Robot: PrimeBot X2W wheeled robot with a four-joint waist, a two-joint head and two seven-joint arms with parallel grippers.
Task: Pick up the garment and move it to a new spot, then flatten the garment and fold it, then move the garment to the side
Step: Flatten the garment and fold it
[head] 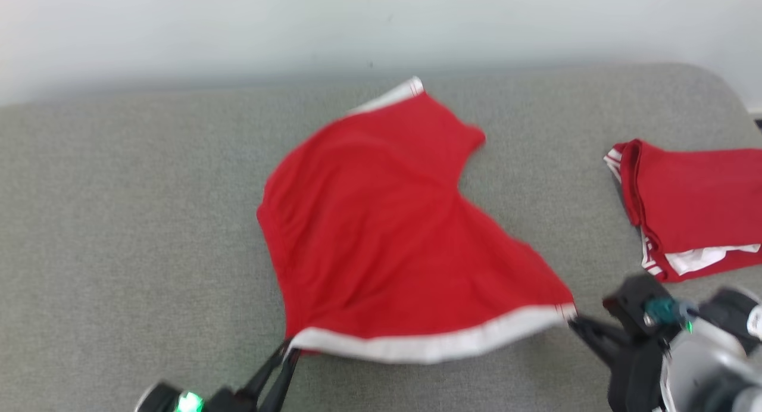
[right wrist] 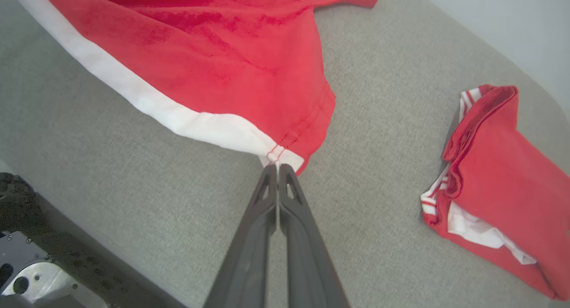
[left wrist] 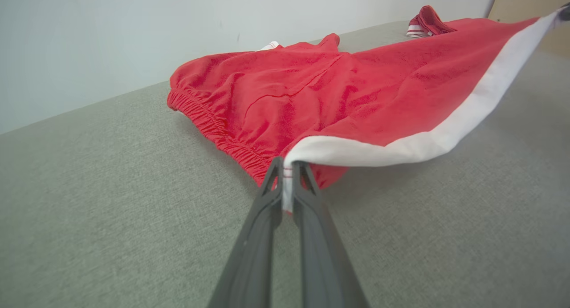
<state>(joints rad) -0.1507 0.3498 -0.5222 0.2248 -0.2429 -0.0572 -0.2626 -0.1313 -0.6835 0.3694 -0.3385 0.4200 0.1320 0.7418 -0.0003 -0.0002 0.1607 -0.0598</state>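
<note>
A pair of red shorts [head: 387, 221] lay spread near the centre of a grey woven upholstery surface [head: 119, 221], seen from the head camera. The cloth was a soft, matte knit with light wrinkles. A gathered elastic waistband [left wrist: 209, 125] ran along its 9 o'clock edge. Two legs fanned out toward 1 and 5 o'clock, with a V-shaped notch between them. Each leg had a white stripe down its outer side, two in all: the far one [head: 393, 96] at 12 o'clock and the near one [head: 428, 343] at 6 o'clock, pulled into a taut, slightly lifted strip with red stitching at its corners.

The left gripper [head: 286, 349], at 7 o'clock, was clamped on the waistband end of that near stripe. Its two long dark fingers had the white fabric pinched between their tips. The right gripper [head: 574, 324], at 4 o'clock, was closed tight on the opposite end of the same stripe.

A second red garment [head: 696, 203], folded into a rough rectangle with white striped trim and a white lining showing, lay at 3 o'clock, well apart from the shorts. That made two red garments. A plain pale wall [head: 238, 25] stood behind the surface at 12 o'clock.
</note>
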